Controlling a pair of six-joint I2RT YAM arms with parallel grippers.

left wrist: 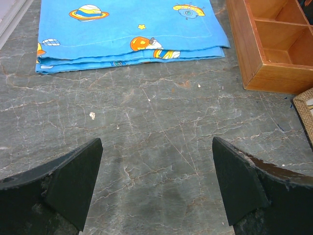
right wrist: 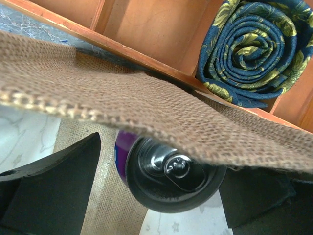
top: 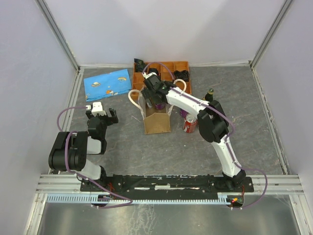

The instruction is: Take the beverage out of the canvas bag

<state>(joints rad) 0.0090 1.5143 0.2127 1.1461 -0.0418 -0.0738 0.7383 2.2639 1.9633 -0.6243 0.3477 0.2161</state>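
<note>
The canvas bag [top: 157, 122] stands upright mid-table, tan-brown with cream loop handles [top: 133, 98]. My right gripper [top: 156, 97] reaches into its open top. In the right wrist view the bag's rim [right wrist: 146, 107] crosses the frame. Below it lies the beverage, a purple can with a silver-grey top [right wrist: 168, 171], also visible from above [top: 160, 104]. The right gripper [right wrist: 161, 161] is open and straddles the can, with a gap at the left finger [right wrist: 58, 186]. The right finger is partly hidden by the canvas. My left gripper [top: 101, 113] [left wrist: 156, 147] is open and empty over the bare table, left of the bag.
An orange compartmented tray [top: 183, 66] [left wrist: 274, 73] sits behind the bag and holds a rolled blue patterned cloth [right wrist: 254, 44]. A folded blue space-print cloth [top: 108, 83] [left wrist: 127, 29] lies at the back left. A red can [top: 190, 123] stands right of the bag.
</note>
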